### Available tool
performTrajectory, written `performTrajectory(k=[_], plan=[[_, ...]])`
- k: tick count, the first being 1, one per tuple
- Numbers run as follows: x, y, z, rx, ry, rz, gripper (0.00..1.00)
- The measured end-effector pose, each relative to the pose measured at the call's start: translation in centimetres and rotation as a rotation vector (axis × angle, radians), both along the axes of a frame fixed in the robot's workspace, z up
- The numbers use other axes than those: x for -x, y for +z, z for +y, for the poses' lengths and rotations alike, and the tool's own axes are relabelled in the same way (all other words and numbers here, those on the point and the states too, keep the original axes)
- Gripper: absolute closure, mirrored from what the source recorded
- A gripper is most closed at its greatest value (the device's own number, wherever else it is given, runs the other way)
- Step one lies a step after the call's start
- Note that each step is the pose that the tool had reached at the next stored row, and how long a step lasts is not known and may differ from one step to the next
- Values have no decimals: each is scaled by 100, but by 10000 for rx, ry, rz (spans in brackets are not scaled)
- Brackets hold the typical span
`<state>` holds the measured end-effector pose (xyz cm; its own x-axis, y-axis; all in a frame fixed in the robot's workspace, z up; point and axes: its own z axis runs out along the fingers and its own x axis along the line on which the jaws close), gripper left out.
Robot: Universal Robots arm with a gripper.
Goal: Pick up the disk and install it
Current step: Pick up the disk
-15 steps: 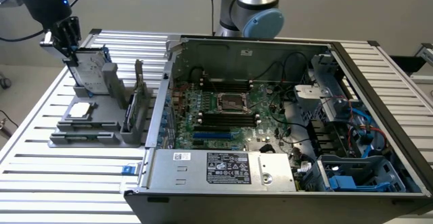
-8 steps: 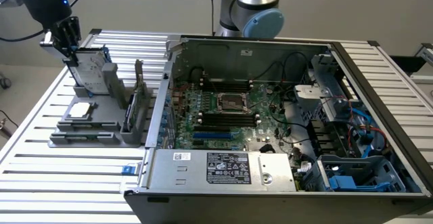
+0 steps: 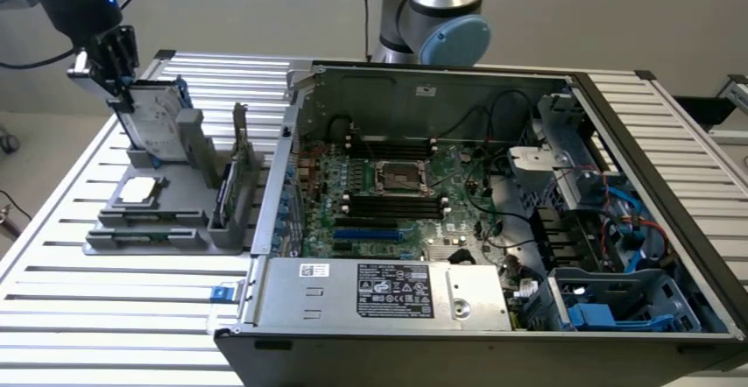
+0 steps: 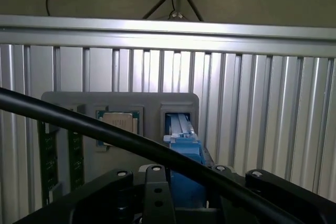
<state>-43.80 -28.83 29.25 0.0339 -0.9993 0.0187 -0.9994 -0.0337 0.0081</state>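
Cable [image 4: 157, 148], black and thick, crosses closest to the wrist lens. Past it, the blue edge of the disk [image 4: 184, 145] runs straight away from the claw [image 3: 121, 89] toward a slot in the grey holder [image 4: 121, 100]. The disk is therefore in line with the fingers, not off to either side.

At the exterior view's left, the claw hangs over the far corner of the table [image 3: 70, 317], and its jaws appear clamped on the disk's upper end. The disk stands on end directly under the claw, its long axis near upright and leaning slightly. Its broad silver face shows to the exterior camera. Its lower end is at the mouth of the holder's slot; I cannot tell whether it is clear of the slot. Below the claw, in the same holder, lies a square chip [image 3: 138, 190]. The wrist view shows green memory sticks [image 4: 47, 153] on edge beyond it.

Toward the exterior view's right, well apart from the claw, the open case [image 3: 421, 85] lies on its side with the board [image 3: 398, 186] exposed. At the corner of the case farthest from the claw is a bay [image 3: 619, 304] with blue plastic inside, and I judge this the disk's likely seat. The relation that matters is that the disk is upright in the claw at one end of the table and the bay is across the whole case from it. I cannot tell which way the bay opens.
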Motion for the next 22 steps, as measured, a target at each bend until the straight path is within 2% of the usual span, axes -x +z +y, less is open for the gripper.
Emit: performTrajectory(k=[15, 22], plan=[[-7, 678, 0, -1, 1, -1, 67], [-127, 999, -9, 0, 0, 1, 67]])
